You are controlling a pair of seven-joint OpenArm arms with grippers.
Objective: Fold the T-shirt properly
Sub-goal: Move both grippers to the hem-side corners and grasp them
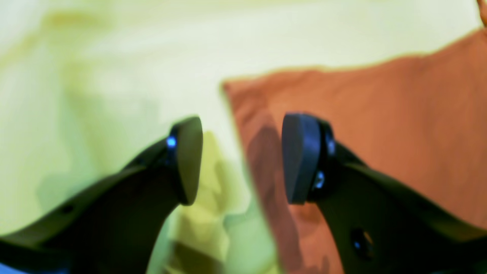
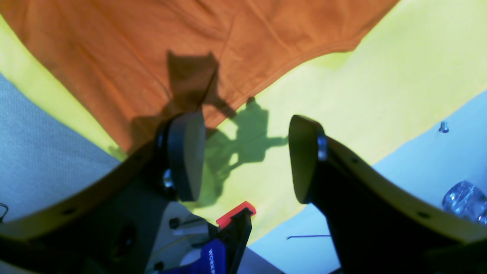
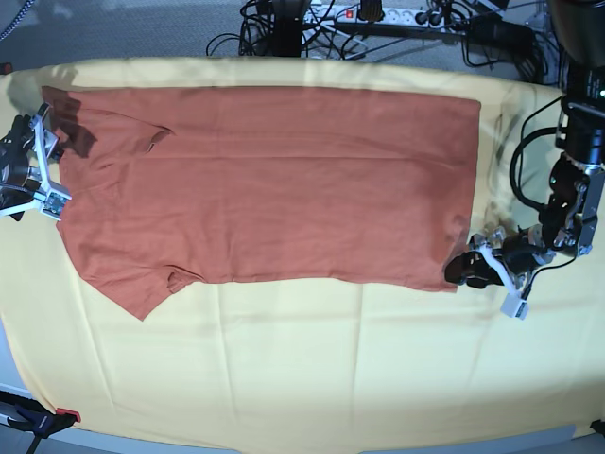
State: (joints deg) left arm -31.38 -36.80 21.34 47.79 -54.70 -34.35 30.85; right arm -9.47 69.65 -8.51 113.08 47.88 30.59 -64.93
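Observation:
The rust-orange T-shirt (image 3: 274, 180) lies spread flat on the pale yellow cloth (image 3: 312, 369), with a sleeve at the front left. My left gripper (image 3: 473, 272) is open and low at the shirt's front right corner. In the left wrist view its jaws (image 1: 241, 160) straddle the shirt's edge (image 1: 342, 125), and the view is blurred. My right gripper (image 3: 43, 161) is open at the shirt's left edge. In the right wrist view (image 2: 247, 160) one pad is over the shirt's hem (image 2: 190, 45) and the other over yellow cloth. Neither gripper holds fabric.
Cables and a power strip (image 3: 378, 19) lie beyond the table's far edge. A red-and-blue clamp (image 2: 228, 228) holds the yellow cloth at the table's edge, and also shows in the base view (image 3: 38, 418). A clear plastic object (image 2: 464, 201) lies on the light blue surface beside the cloth.

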